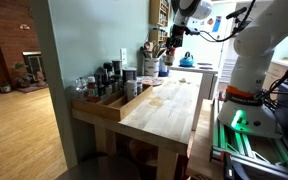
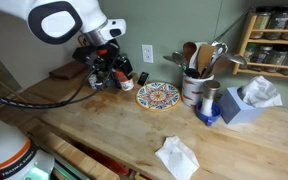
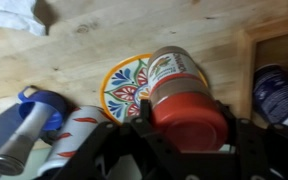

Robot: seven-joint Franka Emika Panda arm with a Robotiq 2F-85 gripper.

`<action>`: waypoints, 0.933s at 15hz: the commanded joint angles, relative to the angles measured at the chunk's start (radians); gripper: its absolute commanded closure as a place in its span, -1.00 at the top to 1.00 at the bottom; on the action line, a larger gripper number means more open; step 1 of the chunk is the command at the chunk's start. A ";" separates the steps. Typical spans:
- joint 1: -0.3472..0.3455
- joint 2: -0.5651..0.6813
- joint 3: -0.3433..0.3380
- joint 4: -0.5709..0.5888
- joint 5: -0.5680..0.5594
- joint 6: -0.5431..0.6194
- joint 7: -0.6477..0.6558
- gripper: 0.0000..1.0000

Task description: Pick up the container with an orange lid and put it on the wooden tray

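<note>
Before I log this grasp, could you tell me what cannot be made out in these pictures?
1. Grip: in the wrist view the gripper is blurred and cut by the bottom edge, so contact with the container is unclear.
2. The wooden tray: in an exterior view, too small, and bottles hide its compartments.
3. The container's label: blurred in the wrist view.

Wooden tray (image 1: 109, 103) (jars (image 1: 104, 78) inside) on table (image 1: 169, 110)

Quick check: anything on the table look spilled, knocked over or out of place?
Only a crumpled white tissue, lying loose on the bare table toward its near edge in an exterior view, apart from the tissue box. Nothing looks spilled or tipped, and the plate lies flat.
</note>
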 commanded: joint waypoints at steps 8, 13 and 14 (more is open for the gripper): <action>0.093 -0.097 0.022 -0.036 -0.013 -0.040 0.024 0.23; 0.129 -0.115 0.036 -0.034 -0.003 -0.043 0.008 -0.27; 0.158 -0.129 0.049 -0.032 0.002 -0.048 -0.004 -0.27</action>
